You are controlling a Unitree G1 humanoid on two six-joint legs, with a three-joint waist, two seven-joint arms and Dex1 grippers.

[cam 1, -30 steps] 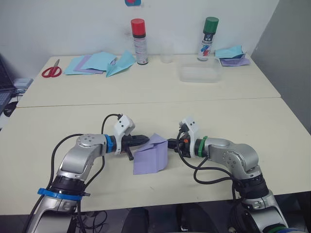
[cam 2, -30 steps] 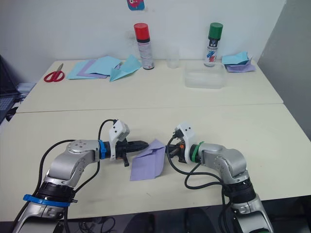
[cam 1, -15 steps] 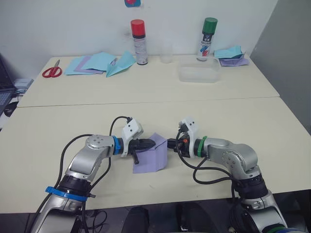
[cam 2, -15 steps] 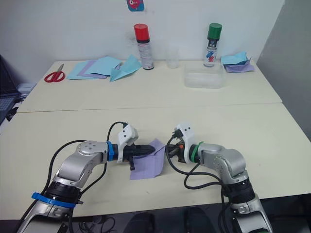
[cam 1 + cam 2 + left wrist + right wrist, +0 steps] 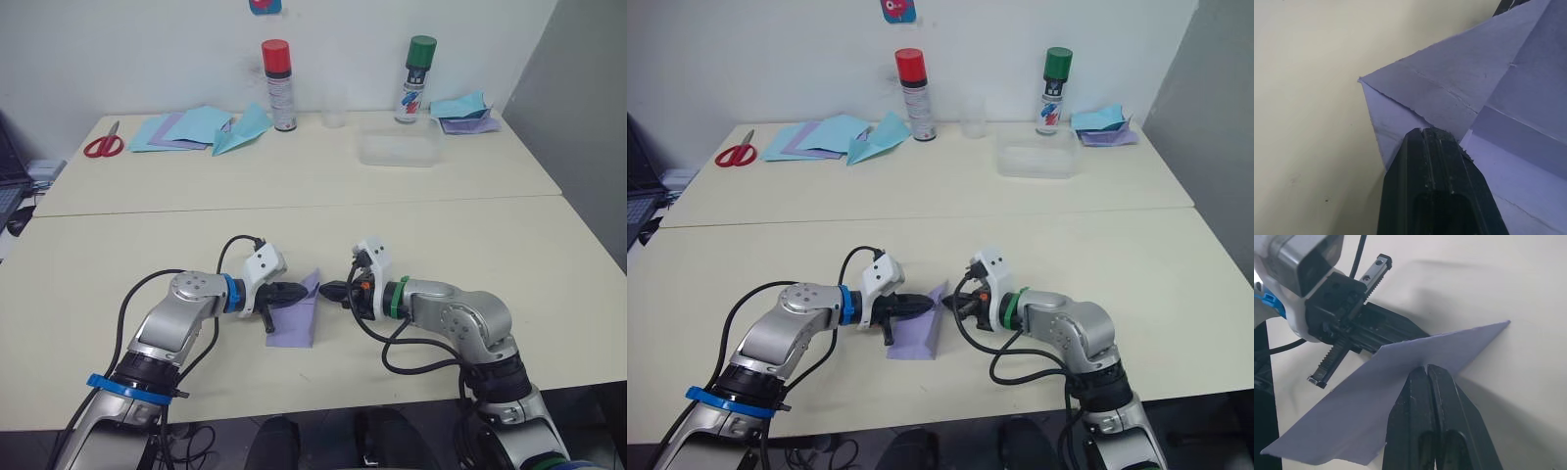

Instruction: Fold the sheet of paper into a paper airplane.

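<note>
Mid-fold, near edge of the surface [image 5: 118,250]. The sheet of paper [image 5: 294,318] – lavender, already creased – lies between the two arms on the front half of the surface, part flat and part raised. The left end effector [image 5: 294,291] has its black fingers pressed together on the sheet's far part; the left wrist view shows the closed fingers [image 5: 1437,188] on a doubled layer beside a diagonal crease. The right end effector [image 5: 328,291] pinches the raised right flap, fingers [image 5: 1430,431] closed on its edge, as the right wrist view shows.

Change vs. 1.0 s ago: the sheet then lay wider and flatter, w/ the right end effector at its far right corner. That end effector has since travelled toward the left one, and the flap now stands up – the visible footprint is narrower. Judged meaning: a lengthwise fold is being closed; the crease is probably not yet pressed flat, so the airplane is partway done.

Far edge, untouched: light-blue sheets [image 5: 181,127], scissors [image 5: 103,144], two spray cans [image 5: 279,83], clear tray [image 5: 397,149].
</note>
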